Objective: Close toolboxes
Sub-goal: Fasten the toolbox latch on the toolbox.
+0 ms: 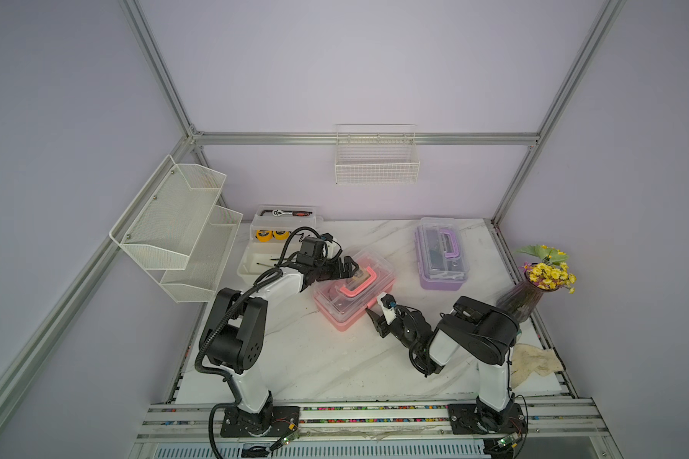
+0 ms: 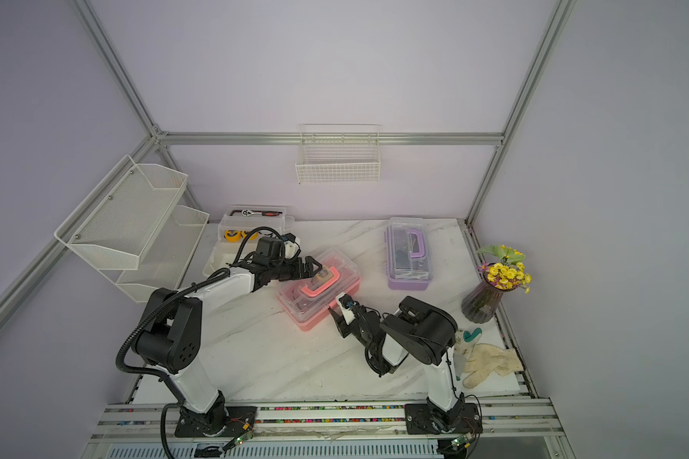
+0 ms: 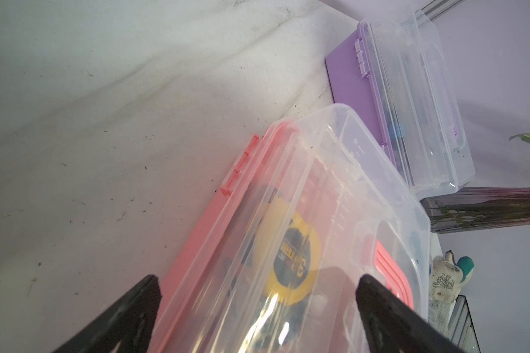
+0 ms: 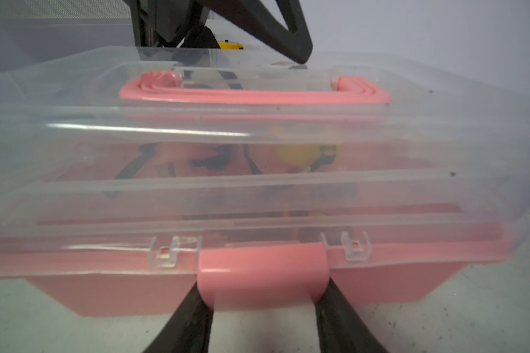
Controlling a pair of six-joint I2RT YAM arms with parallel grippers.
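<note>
Pinching pink latch [image 4: 262, 266], half-open right pincer [image 4: 262, 292].

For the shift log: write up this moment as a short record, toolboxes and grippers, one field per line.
pink toolbox: middle, between the arms, clear lid down
right gripper: closed against the two sides of the latch on the pink toolbox's front
left gripper: open, over the pink toolbox's lid
purple toolbox: far right, lid down
white toolbox: far left, lid standing up, open
left to do: white toolbox not yet closed
</note>
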